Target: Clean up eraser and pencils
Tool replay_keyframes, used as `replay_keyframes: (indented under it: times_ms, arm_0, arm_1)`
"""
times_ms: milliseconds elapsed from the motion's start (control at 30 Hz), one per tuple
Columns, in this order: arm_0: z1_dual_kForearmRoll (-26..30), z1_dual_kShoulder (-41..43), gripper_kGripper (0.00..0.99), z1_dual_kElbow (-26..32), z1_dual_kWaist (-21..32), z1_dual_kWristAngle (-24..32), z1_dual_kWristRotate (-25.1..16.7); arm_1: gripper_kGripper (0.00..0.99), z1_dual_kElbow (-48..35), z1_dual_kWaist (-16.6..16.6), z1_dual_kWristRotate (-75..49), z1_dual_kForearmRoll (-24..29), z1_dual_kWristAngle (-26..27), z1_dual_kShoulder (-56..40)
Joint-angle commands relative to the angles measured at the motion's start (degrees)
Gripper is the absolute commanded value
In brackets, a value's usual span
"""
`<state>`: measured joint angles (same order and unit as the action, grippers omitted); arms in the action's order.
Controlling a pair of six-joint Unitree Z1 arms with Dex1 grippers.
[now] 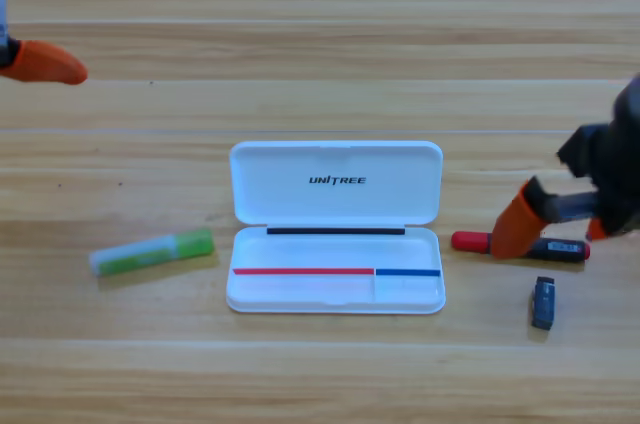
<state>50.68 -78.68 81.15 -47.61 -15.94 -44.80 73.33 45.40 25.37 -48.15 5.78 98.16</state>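
Nearby, eraser lies beside right pincer and open case.

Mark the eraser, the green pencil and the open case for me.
eraser (pixel 543 302): high view, middle of its dark body.
green pencil (pixel 152 252): high view, mid-barrel.
white case (pixel 335 181): high view, on the open lid.

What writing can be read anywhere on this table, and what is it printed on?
"UNITREE": black letters inside the raised lid of the open white case.
A pale label on the black part of the red-and-black pencil, beside the right gripper: too small to read.
The green pencil and the eraser show no readable writing.
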Motion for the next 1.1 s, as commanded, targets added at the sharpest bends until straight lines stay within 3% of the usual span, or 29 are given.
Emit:
replay_keyframes:
  times_ms: [33,333,467,800,1067,1100]
  arm_0:
    - [3.8,-6.1,0.945,2.8,2.1,-0.1,-0.7]
    - [5.5,-10.7,0.919,3.2,8.8,5.9,-1.5]
    - [5.4,-12.7,0.873,2.9,12.0,9.8,-4.8]
    - [4.9,-19.6,0.882,0.5,15.7,10.2,-5.4]
    - [2.8,-24.2,0.882,-2.4,16.1,11.4,-4.6]
    - [2.3,-24.5,0.882,-2.9,16.1,11.6,-4.5]
  arm_1:
    - [0.986,-1.5,-2.7,7.5,-0.7,-1.6,7.3]
    - [0.976,-3.7,-4.4,15.8,0.8,-3.3,12.7]
    - [0.939,-4.6,-5.6,17.6,2.6,-3.4,14.8]
    - [0.887,-4.8,-6.5,20.4,6.8,-3.6,19.3]
    - [0.807,-4.7,-6.5,20.6,7.2,-3.3,20.7]
    - [0.753,-4.7,-6.5,20.6,7.3,-3.2,20.7]
